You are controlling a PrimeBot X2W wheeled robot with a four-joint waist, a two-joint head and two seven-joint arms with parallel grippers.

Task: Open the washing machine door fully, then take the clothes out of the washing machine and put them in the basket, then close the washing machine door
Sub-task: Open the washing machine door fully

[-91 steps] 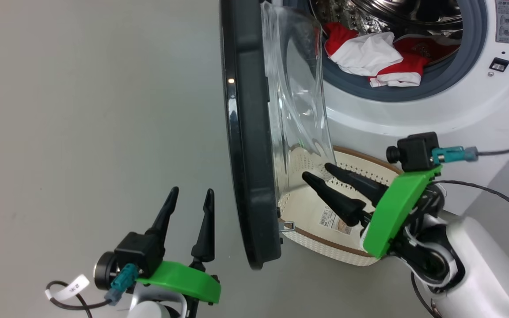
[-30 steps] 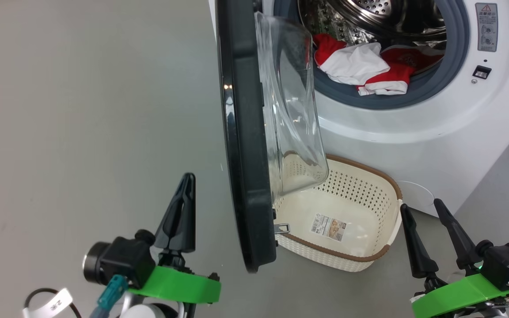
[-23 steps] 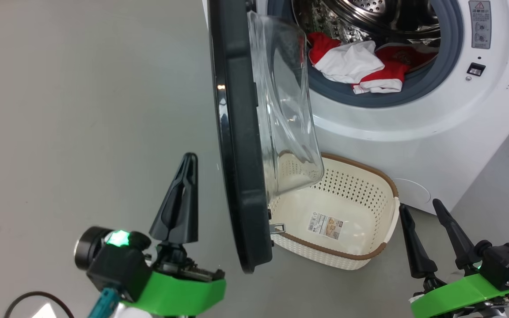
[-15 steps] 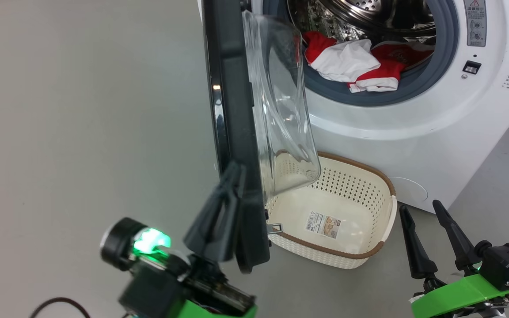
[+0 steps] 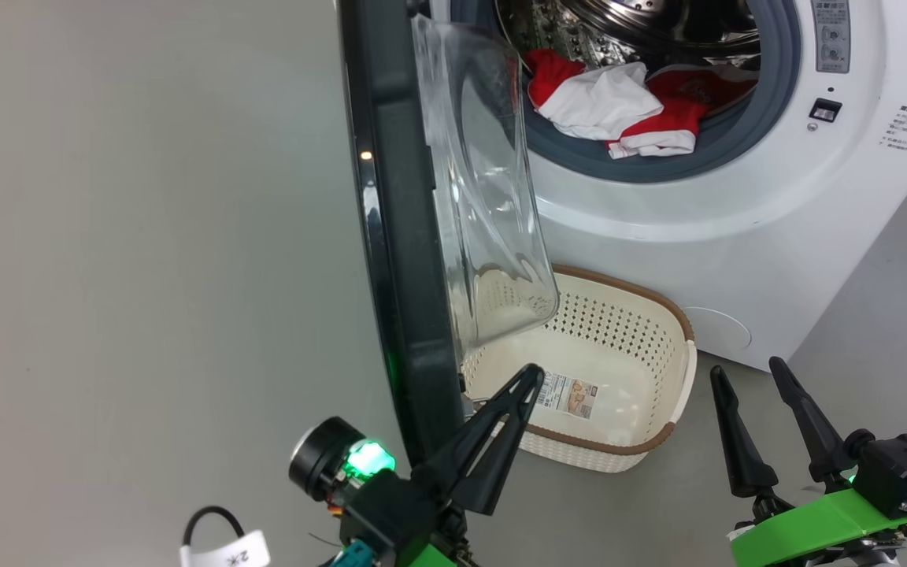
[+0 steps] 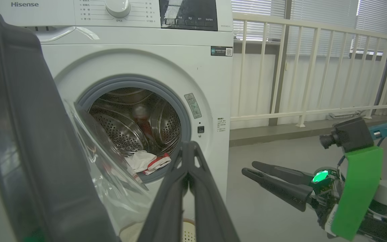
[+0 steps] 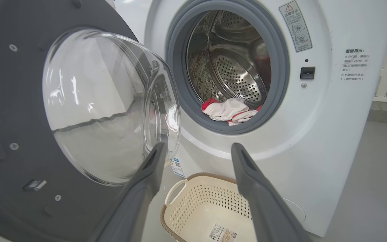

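Hiding part of the basket (image 5: 611,331), the washing machine door (image 5: 398,236); left fingers (image 5: 493,445) together, right fingers (image 5: 739,441) apart.

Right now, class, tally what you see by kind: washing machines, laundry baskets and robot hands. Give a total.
White boxy front-loading washing machine: 1
Cream perforated plastic basket with brown rim: 1
Dark two-fingered robot hands, left hand and right hand: 2
Total: 4

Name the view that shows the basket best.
Head view: the basket lies nearly whole from above, rim, walls and base sticker clear. Right wrist view cuts it off at the bottom edge; left wrist view gives a sliver.
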